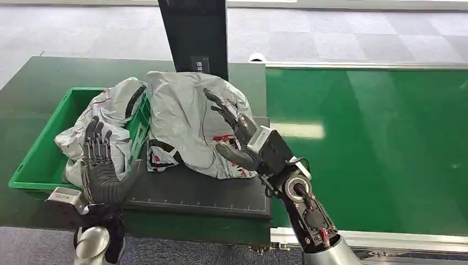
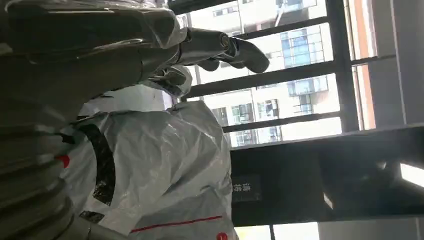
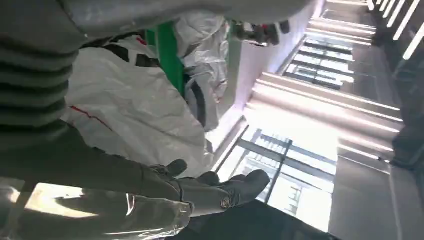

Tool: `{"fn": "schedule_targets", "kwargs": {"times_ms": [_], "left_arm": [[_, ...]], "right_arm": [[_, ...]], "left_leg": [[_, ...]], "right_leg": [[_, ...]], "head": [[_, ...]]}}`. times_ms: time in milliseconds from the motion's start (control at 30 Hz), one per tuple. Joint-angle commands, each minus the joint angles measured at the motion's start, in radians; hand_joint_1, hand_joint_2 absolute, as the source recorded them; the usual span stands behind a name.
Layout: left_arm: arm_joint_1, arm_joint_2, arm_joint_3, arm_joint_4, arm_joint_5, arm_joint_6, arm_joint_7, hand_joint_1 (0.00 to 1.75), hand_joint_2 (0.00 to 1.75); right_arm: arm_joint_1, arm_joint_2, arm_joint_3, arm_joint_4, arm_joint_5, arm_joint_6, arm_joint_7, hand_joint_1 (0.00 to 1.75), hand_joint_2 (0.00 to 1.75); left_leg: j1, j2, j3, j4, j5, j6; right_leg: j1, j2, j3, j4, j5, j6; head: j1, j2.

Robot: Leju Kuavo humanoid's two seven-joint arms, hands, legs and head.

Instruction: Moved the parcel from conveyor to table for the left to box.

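Note:
A crumpled grey-white parcel (image 1: 182, 116) lies on the black platform (image 1: 204, 193) on the table, its left side leaning on the rim of the green box (image 1: 41, 160). My right hand (image 1: 240, 138) is open at the parcel's right side, fingers stretched over it and thumb low against its edge. In the right wrist view the same parcel (image 3: 130, 110) lies beyond my right hand (image 3: 200, 190). My left hand (image 1: 102, 165) is open, fingers pointing up, in front of the box. The left wrist view shows the parcel (image 2: 160, 160) past my left hand (image 2: 210, 47).
A second grey parcel (image 1: 113, 107) lies inside the green box. The green conveyor belt (image 1: 375, 143) runs along the right, with a metal rail at its near edge. A black upright panel (image 1: 196, 33) stands behind the platform.

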Motion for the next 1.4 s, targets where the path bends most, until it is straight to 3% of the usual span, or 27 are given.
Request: {"fn": "schedule_targets", "kwargs": {"times_ms": [33, 133, 267, 500, 667, 1067, 1400], "left_arm": [[-0.242, 0.053, -0.119, 0.259, -0.221, -0.06, 0.098, 0.0, 1.75], [-0.39, 0.043, -0.212, 0.478, -0.42, -0.015, 0.148, 0.0, 1.75], [-0.595, -0.012, -0.318, 0.84, -0.603, -0.023, 0.202, 0.0, 1.75], [-0.653, -0.027, -0.344, 0.967, -0.632, -0.014, 0.191, 0.0, 1.75], [-0.774, -0.113, -0.409, 1.259, -0.711, -0.083, 0.273, 0.0, 1.75], [-0.777, -0.119, -0.411, 1.28, -0.712, -0.069, 0.273, 0.0, 1.75], [-0.703, -0.17, -0.538, 1.374, -0.792, -0.313, 0.287, 0.0, 1.75]], "right_arm": [[0.067, -0.045, -0.185, -0.376, -0.027, -0.082, -0.049, 0.0, 1.75], [0.104, -0.052, -0.257, -0.448, 0.019, -0.142, -0.098, 0.0, 1.75], [0.119, -0.05, -0.298, -0.464, 0.038, -0.177, -0.136, 0.0, 1.75], [0.117, -0.054, -0.295, -0.455, 0.044, -0.198, -0.153, 0.0, 1.75], [0.135, -0.045, -0.326, -0.47, 0.014, -0.219, -0.163, 0.0, 1.75], [0.134, -0.042, -0.324, -0.47, 0.014, -0.218, -0.162, 0.0, 1.75], [0.166, -0.013, -0.372, -0.494, 0.011, -0.204, -0.144, 0.0, 1.75]], "left_leg": [[0.0, -0.007, -0.002, 0.0, 0.002, 0.0], [0.0, -0.013, -0.002, -0.001, 0.003, 0.0], [0.0, -0.012, -0.001, 0.0, 0.003, 0.0], [-0.001, 0.0, 0.002, 0.0, 0.001, 0.0], [0.0, -0.003, 0.0, 0.001, 0.001, 0.0], [0.0, 0.0, 0.001, 0.0, 0.001, 0.0], [-0.001, 0.0, 0.002, -0.001, 0.0, 0.0]], "right_leg": [[0.0, -0.007, 0.0, 0.0, -0.001, 0.0], [0.0, -0.013, 0.003, -0.001, -0.001, 0.0], [-0.001, -0.012, 0.004, -0.002, 0.0, 0.001], [-0.001, 0.0, 0.003, -0.001, 0.003, 0.001], [0.0, -0.003, 0.002, -0.001, 0.002, 0.001], [-0.001, 0.0, 0.002, -0.001, 0.003, 0.001], [-0.001, 0.0, 0.003, -0.002, 0.003, 0.001]], "head": [[0.0, 0.0], [0.0, 0.0], [0.0, 0.0], [0.0, 0.0], [0.0, 0.0], [0.0, 0.0], [0.0, 0.0]]}}
